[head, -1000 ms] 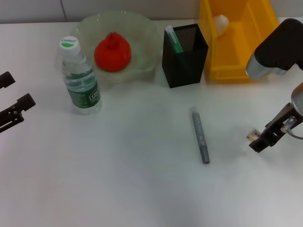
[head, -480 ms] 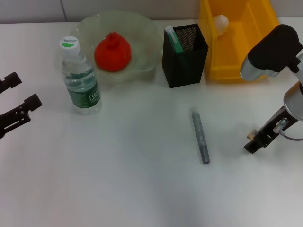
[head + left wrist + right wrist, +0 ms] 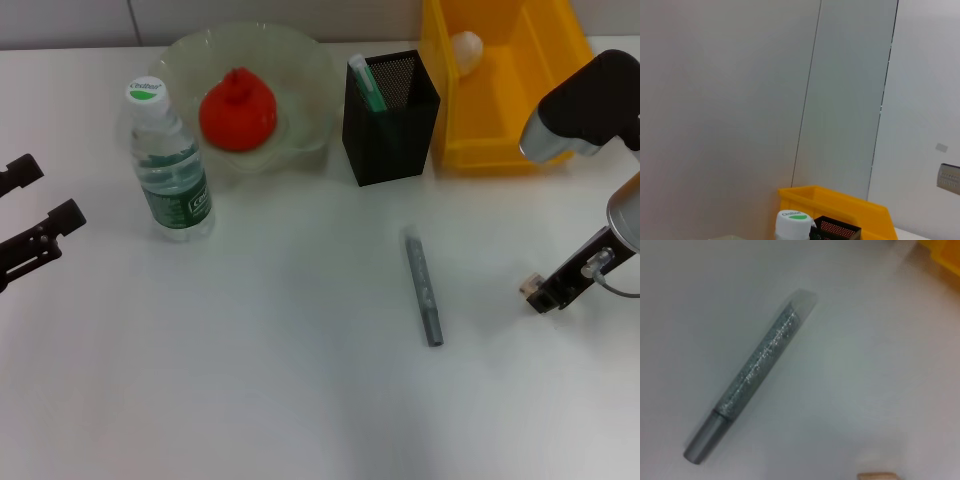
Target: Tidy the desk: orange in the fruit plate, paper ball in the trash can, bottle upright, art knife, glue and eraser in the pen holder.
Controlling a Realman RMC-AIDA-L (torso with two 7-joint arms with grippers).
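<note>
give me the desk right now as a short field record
orange: in the fruit plate
bottle: upright, beside the plate
paper ball: in the trash can
pen holder: holds a green-and-white item
glue: lying flat on the desk
eraser: at the right hand tips
left hand: open, at the desk's left edge

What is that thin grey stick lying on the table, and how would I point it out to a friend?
Start at the tall black mesh pen holder near the back of the white table. On the bare tabletop in front of it lies a slim grey glitter tube, flat and alone. It is the only long, thin thing lying down; the bottle stands upright.
</note>
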